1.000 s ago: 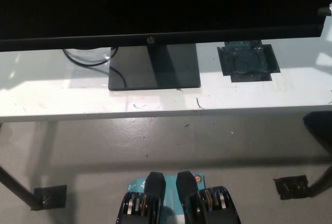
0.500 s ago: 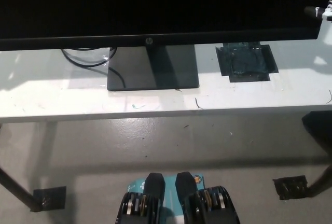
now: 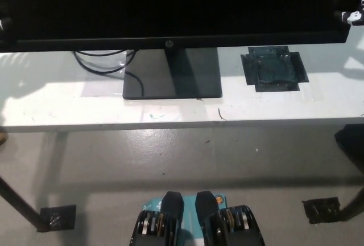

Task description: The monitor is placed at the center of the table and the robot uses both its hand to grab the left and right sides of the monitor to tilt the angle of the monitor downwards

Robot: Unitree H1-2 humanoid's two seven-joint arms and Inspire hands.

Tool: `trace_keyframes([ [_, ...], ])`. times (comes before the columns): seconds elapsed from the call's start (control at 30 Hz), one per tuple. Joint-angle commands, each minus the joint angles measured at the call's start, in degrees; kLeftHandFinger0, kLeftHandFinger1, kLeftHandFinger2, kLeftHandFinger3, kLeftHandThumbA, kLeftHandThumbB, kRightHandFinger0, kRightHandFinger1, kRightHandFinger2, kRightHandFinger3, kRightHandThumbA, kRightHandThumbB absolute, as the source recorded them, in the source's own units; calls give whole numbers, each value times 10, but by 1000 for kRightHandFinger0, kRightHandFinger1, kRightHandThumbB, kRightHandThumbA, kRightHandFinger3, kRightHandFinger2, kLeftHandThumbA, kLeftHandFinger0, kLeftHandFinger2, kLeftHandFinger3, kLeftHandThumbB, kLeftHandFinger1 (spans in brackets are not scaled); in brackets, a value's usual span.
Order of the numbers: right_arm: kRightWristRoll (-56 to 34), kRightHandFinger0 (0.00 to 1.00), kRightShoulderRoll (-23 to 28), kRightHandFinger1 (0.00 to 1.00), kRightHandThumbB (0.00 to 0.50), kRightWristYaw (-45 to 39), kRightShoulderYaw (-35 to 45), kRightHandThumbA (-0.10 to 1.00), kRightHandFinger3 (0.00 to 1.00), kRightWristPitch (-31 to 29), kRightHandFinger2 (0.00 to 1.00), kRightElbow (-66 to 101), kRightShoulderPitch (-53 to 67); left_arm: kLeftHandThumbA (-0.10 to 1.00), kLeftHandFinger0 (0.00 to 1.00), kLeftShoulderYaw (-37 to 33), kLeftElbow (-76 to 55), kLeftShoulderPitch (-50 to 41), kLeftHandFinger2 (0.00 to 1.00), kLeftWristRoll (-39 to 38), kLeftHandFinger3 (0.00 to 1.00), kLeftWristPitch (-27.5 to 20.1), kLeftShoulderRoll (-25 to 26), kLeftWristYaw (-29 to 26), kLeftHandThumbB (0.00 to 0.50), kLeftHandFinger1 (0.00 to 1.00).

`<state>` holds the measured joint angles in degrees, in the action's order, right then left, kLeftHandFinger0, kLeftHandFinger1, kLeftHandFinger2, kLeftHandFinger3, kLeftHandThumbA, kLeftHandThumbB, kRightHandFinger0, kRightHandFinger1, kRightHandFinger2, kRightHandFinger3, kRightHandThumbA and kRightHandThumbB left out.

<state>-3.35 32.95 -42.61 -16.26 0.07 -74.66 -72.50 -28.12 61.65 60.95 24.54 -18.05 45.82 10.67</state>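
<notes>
The black monitor (image 3: 170,7) fills the top of the head view, and its screen is dark. Its flat black base (image 3: 170,75) stands on the white table (image 3: 68,109). At the monitor's right edge, only a small black-and-white piece of my right hand (image 3: 351,16) shows; the rest is out of the picture. A white sliver at the monitor's left edge looks like my left hand (image 3: 2,25), with too little of it in view to judge its grip.
A black cable (image 3: 102,64) loops behind the base on the left. A dark tape patch (image 3: 273,68) lies on the table right of the base. Dark table legs (image 3: 17,197) and tape squares (image 3: 57,216) stand on the grey floor below.
The whole picture has shifted slightly to the right, so the camera moved. The monitor's left corner and a white sliver beside it now show. The monitor's angle has changed slightly.
</notes>
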Motion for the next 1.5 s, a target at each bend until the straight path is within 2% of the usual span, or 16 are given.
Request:
trace_keyframes([
  [0.0, 241, 1000, -150, 1000, 500, 176, -187, 474, 1000, -128, 1000, -6, -83, 794, 1000, -201, 70, 135, 1000, 287, 1000, -5, -34, -193, 489, 1000],
  [0.17, 306, 1000, -151, 1000, 500, 356, -254, 495, 1000, -144, 1000, -10, -82, 800, 1000, -271, 111, 164, 1000, 317, 1000, 39, -52, -277, 500, 1000],
  [0.27, 354, 1000, -148, 1000, 500, 455, -306, 536, 1000, -144, 1000, -18, -92, 744, 1000, -295, 135, 183, 1000, 310, 1000, 55, -64, -291, 500, 1000],
  [0.4, 378, 1000, -151, 1000, 500, 505, -344, 572, 1000, -130, 1000, -27, -106, 765, 1000, -317, 150, 200, 1000, 307, 1000, 79, -73, -303, 490, 1000],
  [0.43, 400, 1000, -151, 1000, 500, 543, -368, 580, 1000, -122, 1000, -30, -111, 791, 1000, -325, 154, 209, 1000, 309, 1000, 93, -81, -298, 488, 1000],
  [0.53, 424, 1000, -155, 1000, 500, 603, -405, 614, 1000, -107, 1000, -37, -121, 779, 1000, -332, 159, 220, 1000, 302, 1000, 112, -92, -322, 500, 1000],
  [0.7, 427, 1000, -161, 1000, 500, 633, -433, 580, 1000, -91, 1000, -45, -138, 842, 1000, -351, 165, 234, 1000, 302, 1000, 128, -105, -338, 500, 1000],
  [1.03, 408, 1000, -163, 1000, 500, 677, -451, 611, 1000, -80, 1000, -58, -142, 828, 1000, -366, 175, 239, 1000, 286, 1000, 136, -114, -369, 500, 1000],
  [1.07, 360, 1000, -153, 1000, 500, 654, -407, 677, 1000, -112, 1000, -49, -124, 885, 1000, -327, 173, 228, 1000, 237, 1000, 120, -114, -305, 470, 1000],
  [1.17, 332, 1000, -147, 1000, 500, 641, -381, 648, 1000, -132, 1000, -42, -112, 833, 1000, -294, 170, 216, 1000, 200, 1000, 85, -104, -292, 432, 1000],
  [1.2, 333, 1000, -147, 1000, 500, 642, -381, 730, 1000, -132, 1000, -43, -112, 853, 1000, -293, 170, 216, 1000, 201, 1000, 84, -104, -293, 478, 1000],
  [1.23, 291, 1000, -124, 1000, 500, 606, -335, 655, 1000, -167, 1000, -8, -78, 893, 1000, -235, 155, 184, 1000, 138, 1000, 52, -84, -260, 418, 1000],
  [1.3, 287, 1000, -122, 1000, 500, 605, -329, 650, 1000, -172, 1000, -5, -75, 904, 1000, -224, 154, 180, 1000, 135, 1000, 48, -82, -256, 414, 1000],
  [1.33, 253, 1000, -93, 1000, 500, 568, -291, 647, 1000, -205, 1000, 41, -35, 881, 1000, -175, 145, 149, 1000, 82, 1000, 23, -68, -225, 430, 1000],
  [1.37, 236, 1000, -69, 1000, 500, 544, -269, 651, 1000, -214, 1000, 91, 1, 908, 1000, -139, 133, 119, 1000, 48, 1000, -3, -54, -210, 455, 1000],
  [1.47, 244, 1000, -63, 1000, 500, 535, -249, 652, 1000, -209, 1000, 115, 15, 932, 1000, -111, 126, 111, 1000, 60, 1000, -9, -51, -201, 460, 1000],
])
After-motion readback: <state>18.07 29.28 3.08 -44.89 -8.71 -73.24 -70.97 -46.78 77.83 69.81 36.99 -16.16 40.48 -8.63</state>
